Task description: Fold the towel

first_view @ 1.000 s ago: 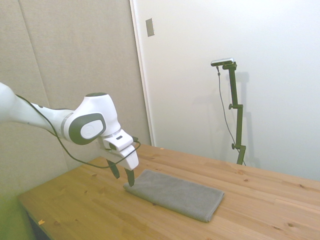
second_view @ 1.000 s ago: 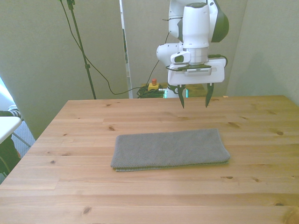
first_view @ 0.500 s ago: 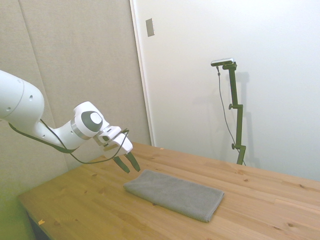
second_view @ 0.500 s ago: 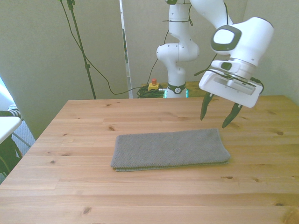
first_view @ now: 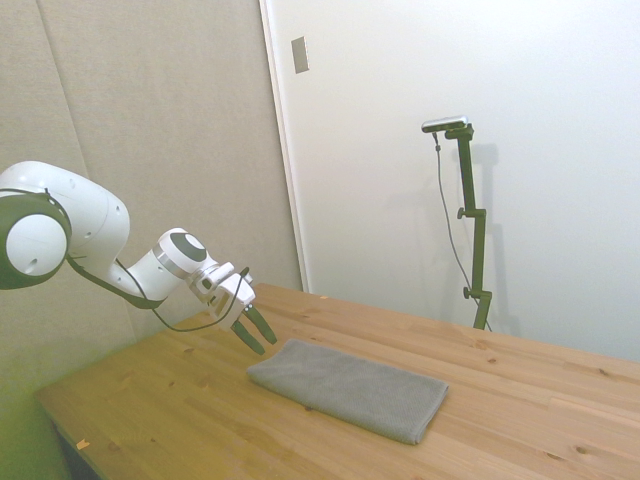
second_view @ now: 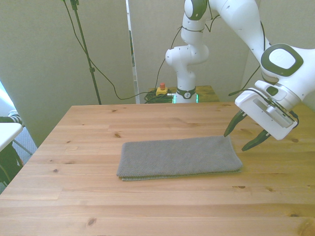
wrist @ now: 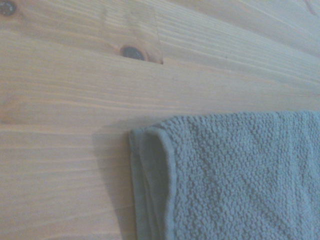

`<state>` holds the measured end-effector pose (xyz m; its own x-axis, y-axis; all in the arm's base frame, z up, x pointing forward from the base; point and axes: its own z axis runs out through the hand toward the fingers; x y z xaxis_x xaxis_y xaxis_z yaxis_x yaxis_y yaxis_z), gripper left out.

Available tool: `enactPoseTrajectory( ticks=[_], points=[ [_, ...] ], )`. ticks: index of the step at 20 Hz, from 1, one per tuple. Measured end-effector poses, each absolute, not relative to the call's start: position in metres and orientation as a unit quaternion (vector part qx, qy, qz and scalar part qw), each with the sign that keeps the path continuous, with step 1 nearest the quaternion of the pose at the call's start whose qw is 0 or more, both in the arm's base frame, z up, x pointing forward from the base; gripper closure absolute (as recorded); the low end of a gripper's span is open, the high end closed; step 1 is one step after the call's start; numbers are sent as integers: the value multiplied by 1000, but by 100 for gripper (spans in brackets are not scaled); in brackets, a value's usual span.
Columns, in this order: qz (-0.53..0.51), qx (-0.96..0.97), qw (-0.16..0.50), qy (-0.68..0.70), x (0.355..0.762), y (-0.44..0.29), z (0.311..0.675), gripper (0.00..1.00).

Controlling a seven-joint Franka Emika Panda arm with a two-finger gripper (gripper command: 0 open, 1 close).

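- The wooden table (second_view: 74, 196) is carrying your folded grey towel (second_view: 179, 157), lying flat.
- Your gripper (second_view: 242, 136) is hanging spread-fingered, gripping nothing, beside the towel's end.

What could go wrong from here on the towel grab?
1. The towel is already layered; the wrist view shows stacked edges at its corner, so the open pincer may catch only the top layer.
2. The pincer comes in tilted, low beside the towel's short end; its fingertips could scrape the table or push the towel.
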<state>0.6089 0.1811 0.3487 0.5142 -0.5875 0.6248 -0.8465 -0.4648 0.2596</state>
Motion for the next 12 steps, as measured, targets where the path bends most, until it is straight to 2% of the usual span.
enactPoseTrajectory(
  ticks=[12],
  points=[
    [220,820,301,-435,618,173,332,0]
  ],
)
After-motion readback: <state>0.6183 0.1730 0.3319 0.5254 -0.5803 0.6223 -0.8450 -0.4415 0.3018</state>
